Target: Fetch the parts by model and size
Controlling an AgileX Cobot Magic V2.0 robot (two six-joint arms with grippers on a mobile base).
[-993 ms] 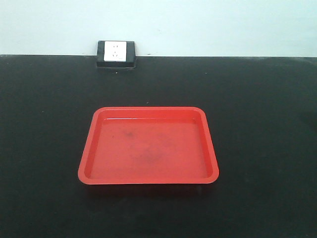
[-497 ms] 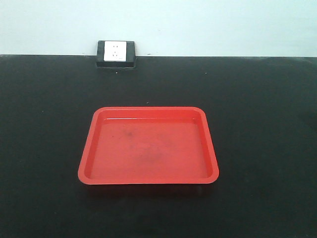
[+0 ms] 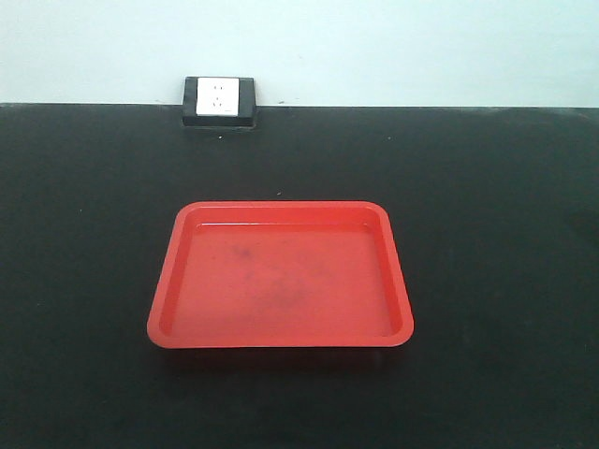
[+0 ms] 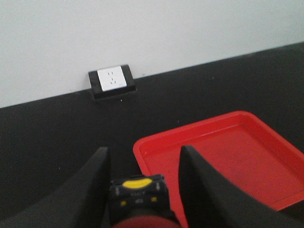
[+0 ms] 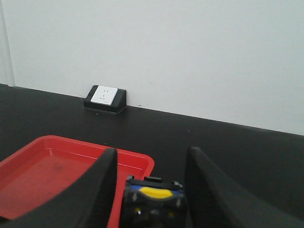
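Note:
In the left wrist view my left gripper (image 4: pixel 142 149) holds a push-button switch (image 4: pixel 137 192) between its black fingers, its black body end facing the camera and a red cap showing at the bottom edge. It hangs over the near left corner of the red tray (image 4: pixel 190 124). In the right wrist view my right gripper (image 5: pixel 152 149) holds a second switch (image 5: pixel 153 199) with a black body and blue base. Its cap is hidden. It is by the tray's right corner (image 5: pixel 61 141). Neither gripper shows in the front view, where the tray (image 3: pixel 281 207) lies empty.
The tray lies on a black tabletop (image 3: pixel 487 234). A white socket in a black housing (image 3: pixel 220 101) sits at the table's far edge against the pale wall. It also shows in the left wrist view (image 4: pixel 111 78) and the right wrist view (image 5: pixel 104 95).

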